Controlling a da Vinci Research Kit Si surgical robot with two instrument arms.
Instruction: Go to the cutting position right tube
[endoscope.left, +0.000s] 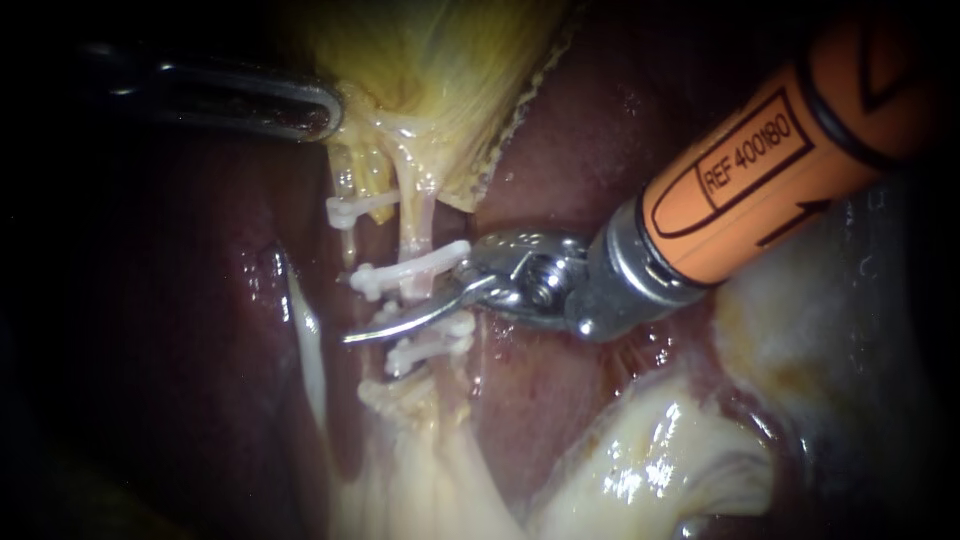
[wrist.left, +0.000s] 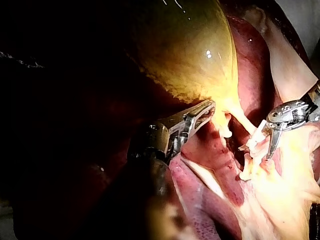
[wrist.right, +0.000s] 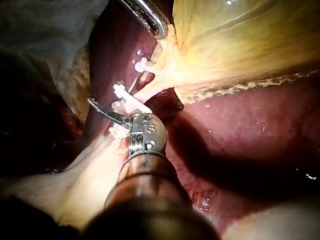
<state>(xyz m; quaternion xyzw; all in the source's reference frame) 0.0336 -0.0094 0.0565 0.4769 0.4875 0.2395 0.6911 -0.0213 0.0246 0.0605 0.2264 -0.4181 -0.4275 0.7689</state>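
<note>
Two pale tubes run down from the yellow gallbladder (endoscope.left: 430, 60). The right tube (endoscope.left: 415, 225) carries a white clip (endoscope.left: 410, 268) above and another clip (endoscope.left: 432, 347) below. My right instrument (endoscope.left: 390, 305), on an orange shaft, has curved blades standing open at this tube. One blade crosses in front of the tube between the two clips, while the other is hidden behind the upper clip. The left tube (endoscope.left: 345, 195) bears one clip (endoscope.left: 356, 209). My left instrument (endoscope.left: 305, 108) is shut on the gallbladder's neck; the left wrist view shows its jaws (wrist.left: 202, 112) pressed against that tissue.
Dark red liver (endoscope.left: 570, 130) lies behind and on both sides of the tubes. Pale fatty tissue (endoscope.left: 640, 460) bulges under the right instrument's shaft. A thin whitish strand (endoscope.left: 308, 340) runs down beside the left tube.
</note>
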